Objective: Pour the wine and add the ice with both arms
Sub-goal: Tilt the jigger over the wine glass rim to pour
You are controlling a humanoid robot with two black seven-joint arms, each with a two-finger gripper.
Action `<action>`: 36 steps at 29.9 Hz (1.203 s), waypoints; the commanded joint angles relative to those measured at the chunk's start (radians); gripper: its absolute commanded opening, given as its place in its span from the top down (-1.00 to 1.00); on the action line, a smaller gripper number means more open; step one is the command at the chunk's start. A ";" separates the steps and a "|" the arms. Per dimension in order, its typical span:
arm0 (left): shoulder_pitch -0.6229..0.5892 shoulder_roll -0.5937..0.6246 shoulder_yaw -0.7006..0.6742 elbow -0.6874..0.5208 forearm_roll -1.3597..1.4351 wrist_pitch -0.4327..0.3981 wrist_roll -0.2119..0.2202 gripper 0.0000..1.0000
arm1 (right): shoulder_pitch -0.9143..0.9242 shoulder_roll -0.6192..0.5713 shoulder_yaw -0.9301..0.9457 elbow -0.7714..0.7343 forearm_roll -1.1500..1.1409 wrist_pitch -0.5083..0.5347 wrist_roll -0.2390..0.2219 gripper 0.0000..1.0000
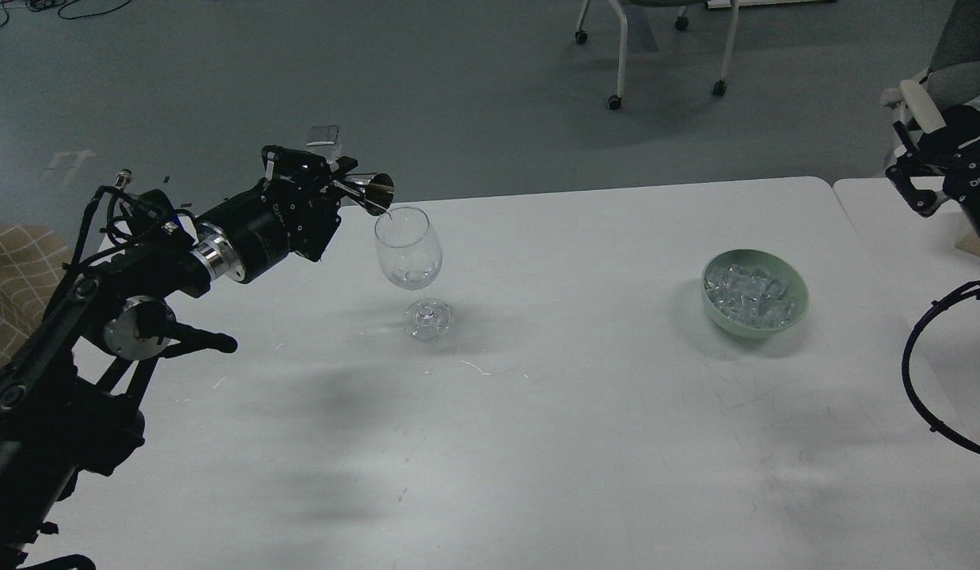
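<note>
My left gripper point(332, 187) is shut on a small metal jigger point(371, 192), tipped on its side with its mouth just above the near rim of a clear wine glass point(408, 252). The glass stands upright on the white table point(577, 396), with a little clear wine point(412, 276) at the bottom of its bowl. A pale green bowl point(799, 305) at the right holds a heap of clear ice cubes point(750, 294). My right gripper point(911, 184) hangs at the far right edge, above and right of the bowl. Its fingers cannot be told apart.
A second white table point(878, 214) adjoins at the right. A black cable loop point(911, 380) hangs over the table's right edge. Wheeled chair legs point(617, 79) stand on the grey floor behind. A tan checked cushion point(15, 277) is at the left.
</note>
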 commanded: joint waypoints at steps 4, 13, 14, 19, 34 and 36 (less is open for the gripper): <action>-0.010 0.003 -0.001 -0.056 0.046 0.012 0.057 1.00 | 0.000 0.000 0.001 0.000 0.000 0.000 0.000 -1.00; -0.044 0.011 0.000 -0.106 0.142 0.014 0.124 1.00 | 0.000 0.000 0.002 0.001 0.001 0.000 0.001 -1.00; -0.043 0.012 0.000 -0.104 0.145 0.014 0.124 1.00 | 0.000 0.000 0.002 0.001 0.001 0.000 0.003 -1.00; -0.046 0.014 0.000 -0.099 0.164 0.014 0.121 1.00 | -0.012 -0.002 0.012 0.003 0.003 0.000 0.003 -1.00; -0.046 0.037 0.000 -0.113 0.274 0.003 0.095 1.00 | -0.021 -0.002 0.018 0.003 0.001 0.002 0.003 -1.00; -0.046 0.037 0.000 -0.116 0.274 0.003 0.095 1.00 | -0.023 -0.002 0.018 0.004 0.003 0.002 0.003 -1.00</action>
